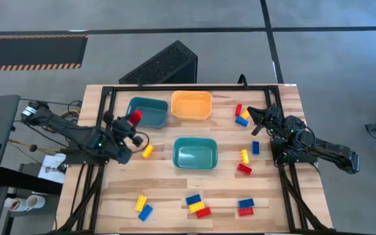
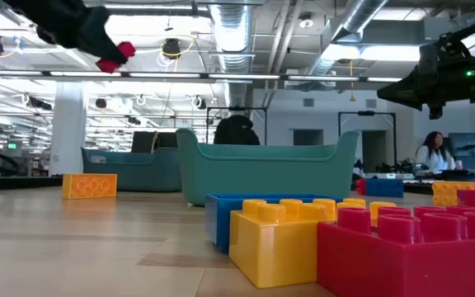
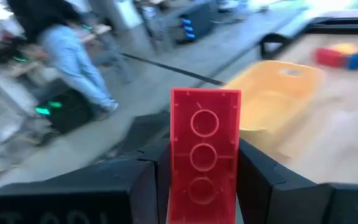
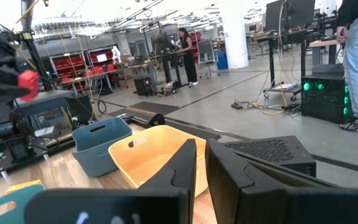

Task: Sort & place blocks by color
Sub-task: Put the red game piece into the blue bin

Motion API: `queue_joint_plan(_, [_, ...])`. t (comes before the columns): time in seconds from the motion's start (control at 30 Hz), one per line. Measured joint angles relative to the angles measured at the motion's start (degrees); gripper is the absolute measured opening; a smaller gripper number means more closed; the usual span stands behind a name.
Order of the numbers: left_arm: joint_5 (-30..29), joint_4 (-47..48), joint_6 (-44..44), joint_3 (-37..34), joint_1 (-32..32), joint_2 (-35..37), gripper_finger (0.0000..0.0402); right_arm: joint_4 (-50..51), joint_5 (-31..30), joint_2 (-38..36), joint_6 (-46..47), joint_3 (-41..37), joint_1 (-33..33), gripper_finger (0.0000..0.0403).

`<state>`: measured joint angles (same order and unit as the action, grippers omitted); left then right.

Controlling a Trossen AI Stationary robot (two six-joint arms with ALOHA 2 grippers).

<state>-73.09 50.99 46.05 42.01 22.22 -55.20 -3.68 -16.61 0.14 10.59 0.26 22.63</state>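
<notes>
My left gripper [image 1: 132,123] is shut on a red block [image 1: 136,117] and holds it in the air over the near left part of the left teal tray [image 1: 150,103]. In the low view the block [image 2: 115,55] hangs high at the upper left. My right gripper [image 1: 256,121] hovers slightly open and empty by a red, yellow and blue block cluster [image 1: 241,116] near the table's right edge. Other blocks lie flat on the table: a yellow one [image 1: 147,151] and several along the near edge [image 1: 198,205]. An orange tray [image 1: 191,104] and a second teal tray [image 1: 195,154] stand mid-table. My left gripper pinches the red block [image 3: 204,143] between its two fingers [image 3: 156,174], one on each long side. The block lies along the fingers and sticks out past their tips, its hollow underside with three rings facing the wrist camera. It is lifted clear of table and tray.
A yellow [image 1: 244,155], a blue [image 1: 255,147] and a red block [image 1: 244,169] lie right of the centre teal tray. A black grille box [image 1: 162,64] sits beyond the far edge. People stand in the room behind. Bare wood lies between the trays and the near blocks.
</notes>
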Motion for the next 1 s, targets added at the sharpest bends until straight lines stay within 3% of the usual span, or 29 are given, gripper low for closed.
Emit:
queue_joint_plan(0.1, [1.7, -0.5, -2.1, -0.3, -5.3, 0.2, 0.01, 0.0, 0.0, 0.0, 0.0, 0.0, 0.0, 0.0061])
queue_joint_plan(0.27, [13.1, -7.6, -12.4, -0.4, -14.3, -0.9, 0.01, 0.0, 0.0, 0.0, 0.0, 0.0, 0.0, 0.0061])
queue_joint_plan(0.43, [27.2, -25.5, -29.6, -0.4, -20.9, -1.1, 0.01, 0.0, 0.0, 0.0, 0.0, 0.0, 0.0, 0.0061])
queue_joint_plan(0.57, [34.4, -37.6, -36.4, -1.3, -25.1, -1.1, 0.01, 0.0, 0.0, 0.0, 0.0, 0.0, 0.0, 0.0061])
queue_joint_plan(0.83, [43.9, -53.4, -32.8, -14.6, -33.2, -0.8, 0.01, 0.0, 0.0, 0.0, 0.0, 0.0, 0.0, 0.0061])
queue_joint_plan(1.0, [45.3, -60.7, -27.8, -20.8, -36.6, -0.8, 0.01, 0.0, 0.0, 0.0, 0.0, 0.0, 0.0, 0.0061])
